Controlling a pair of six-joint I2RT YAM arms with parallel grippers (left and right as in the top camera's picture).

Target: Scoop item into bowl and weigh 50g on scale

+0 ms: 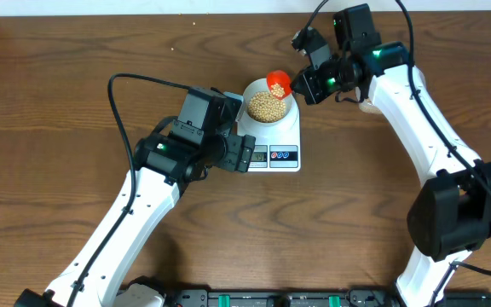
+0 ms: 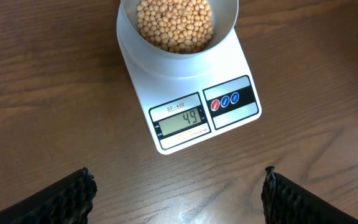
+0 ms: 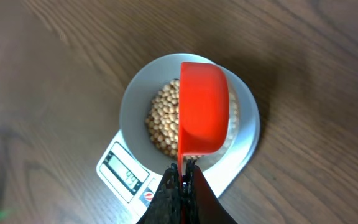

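Red scoop (image 3: 202,106), clenched in the right end effector (image 3: 183,179), hangs over the bowl (image 3: 132,99) of beans (image 3: 160,121) on the scale (image 2: 166,87). The left end effector (image 2: 178,190) gapes empty.

Lit softly and evenly from above, fairly bright, with only faint, diffuse shadows on the dark brown wooden table (image 1: 58,128). Sharp in the left wrist view on the flat white rectangular digital scale (image 2: 185,87), grey display (image 2: 179,121) legible; blurred at the black ribbed fingertips (image 2: 67,199). Hazy toward the right wrist view's left edge, pale sheen on the wood, green tint in the bottom corner; vividly saturated on the glossy red plastic scoop (image 3: 202,106)
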